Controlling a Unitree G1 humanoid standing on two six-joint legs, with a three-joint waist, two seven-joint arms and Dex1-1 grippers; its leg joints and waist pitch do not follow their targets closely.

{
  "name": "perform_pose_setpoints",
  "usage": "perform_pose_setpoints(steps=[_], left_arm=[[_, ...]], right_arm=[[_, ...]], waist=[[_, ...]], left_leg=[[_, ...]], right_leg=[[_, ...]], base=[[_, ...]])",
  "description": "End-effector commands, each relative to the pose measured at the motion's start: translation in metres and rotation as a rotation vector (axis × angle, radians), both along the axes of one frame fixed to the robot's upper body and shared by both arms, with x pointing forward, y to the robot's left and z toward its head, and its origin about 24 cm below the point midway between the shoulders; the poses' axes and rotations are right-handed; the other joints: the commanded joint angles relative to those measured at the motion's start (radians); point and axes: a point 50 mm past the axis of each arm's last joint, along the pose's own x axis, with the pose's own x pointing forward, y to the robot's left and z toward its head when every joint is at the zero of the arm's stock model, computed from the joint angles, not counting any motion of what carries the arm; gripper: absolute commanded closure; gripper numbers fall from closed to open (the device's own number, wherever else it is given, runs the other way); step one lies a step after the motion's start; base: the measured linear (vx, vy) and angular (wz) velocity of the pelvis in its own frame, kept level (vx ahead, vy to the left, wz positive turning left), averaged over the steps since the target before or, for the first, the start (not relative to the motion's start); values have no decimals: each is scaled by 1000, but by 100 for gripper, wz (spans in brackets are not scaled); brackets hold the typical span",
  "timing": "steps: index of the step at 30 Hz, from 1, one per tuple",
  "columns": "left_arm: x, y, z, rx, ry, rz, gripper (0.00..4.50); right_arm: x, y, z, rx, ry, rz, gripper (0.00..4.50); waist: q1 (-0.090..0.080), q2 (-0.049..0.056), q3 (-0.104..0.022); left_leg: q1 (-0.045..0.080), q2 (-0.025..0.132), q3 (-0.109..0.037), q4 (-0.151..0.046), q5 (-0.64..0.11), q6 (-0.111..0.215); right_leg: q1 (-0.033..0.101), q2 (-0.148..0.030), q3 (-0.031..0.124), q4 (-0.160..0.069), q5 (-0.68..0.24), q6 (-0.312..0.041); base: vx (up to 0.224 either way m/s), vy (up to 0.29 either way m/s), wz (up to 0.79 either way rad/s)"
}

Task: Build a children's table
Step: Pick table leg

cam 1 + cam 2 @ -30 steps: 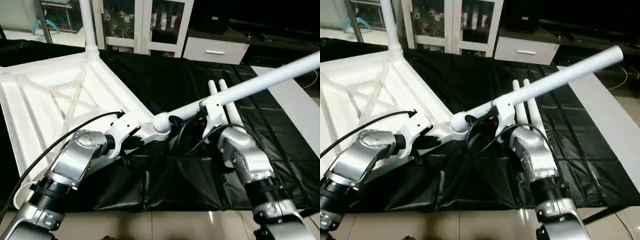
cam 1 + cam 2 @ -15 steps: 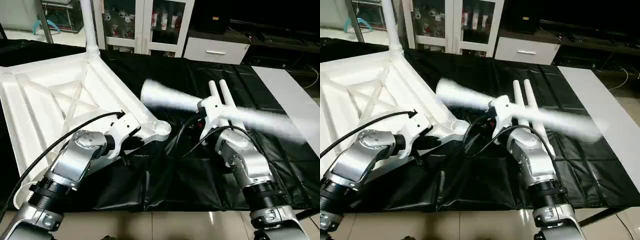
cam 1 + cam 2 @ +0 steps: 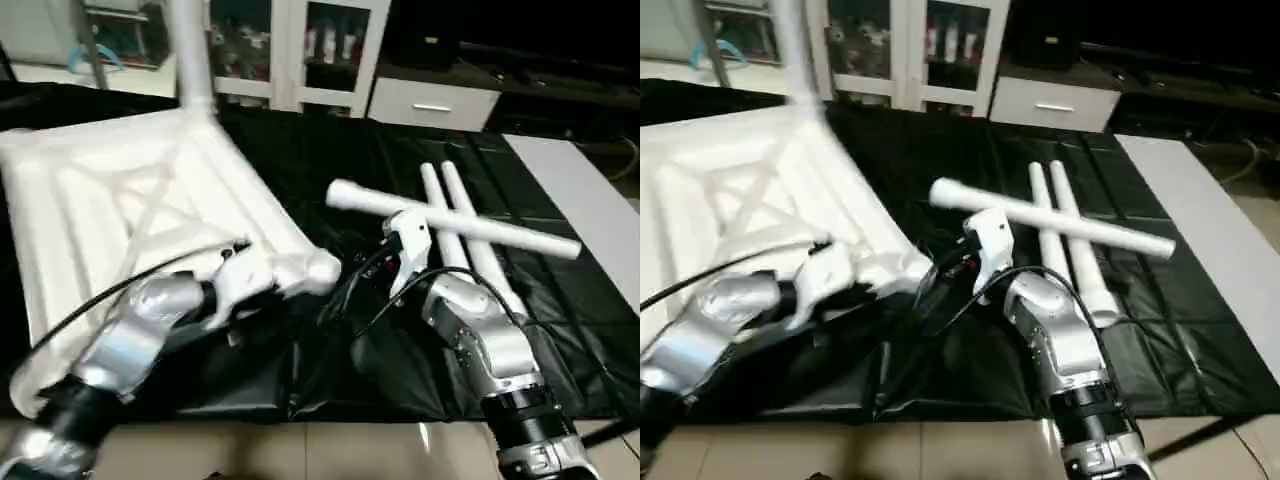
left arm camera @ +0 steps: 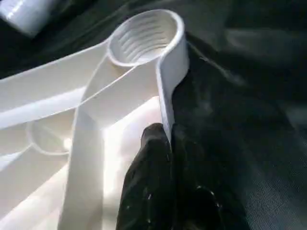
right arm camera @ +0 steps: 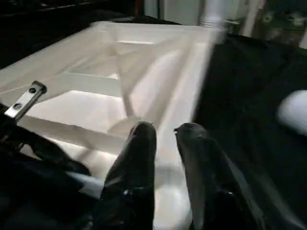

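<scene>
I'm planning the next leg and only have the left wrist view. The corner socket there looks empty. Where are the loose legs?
Observer: Three lie on the black sheet, to the robot's right of the table top. One crosswise leg rests over two parallel legs.
Operator: Is the right gripper holding one?
Observer: No. The right gripper is empty, jaws slightly apart, just in front of the crosswise leg.
Operator: Any leg fitted already?
Observer: Yes, an upright leg stands in the table top's far corner.
</scene>
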Motion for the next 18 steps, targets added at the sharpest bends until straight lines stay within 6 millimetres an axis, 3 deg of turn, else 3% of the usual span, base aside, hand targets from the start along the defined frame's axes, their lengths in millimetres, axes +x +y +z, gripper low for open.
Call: perform_pose_setpoints(steps=[1, 4, 7, 13, 18], left_arm=[[-12, -27, -3, 26, -130, -255, 450], [-15, -29, -4, 33, -169, -312, 450], [-31, -40, -8, -19, -246, -469, 450], [-24, -42, -6, -61, -309, -488, 450], [-19, -45, -2, -78, -373, -510, 450]], right_arm=[[-1, -3, 4, 8, -11, -26, 399], [-1, -3, 4, 11, -10, -31, 418], [-4, 0, 1, 20, 1, -37, 447], [-6, 2, 0, 25, 4, -52, 447], [-5, 2, 1, 23, 3, -60, 447]], waist=[[-9, 26, -59], [-3, 26, -59], [0, 27, -61], [-2, 28, -64], [-9, 30, -61]], left_leg=[[32, 34, -6, -83, -319, -45], [37, 37, -6, -87, -364, -66], [29, 36, -9, -88, -356, -74], [21, 33, -7, -86, -330, -76], [21, 32, -9, -82, -360, -72]], right_leg=[[27, -58, 49, -70, -322, -136], [24, -59, 51, -67, -322, -131], [31, -64, 52, -65, -317, -120], [36, -67, 54, -58, -301, -121], [30, -69, 56, -66, -379, -109]], base=[[0, 0, 0], [0, 0, 0], [0, 0, 0], [0, 0, 0], [0, 0, 0]])
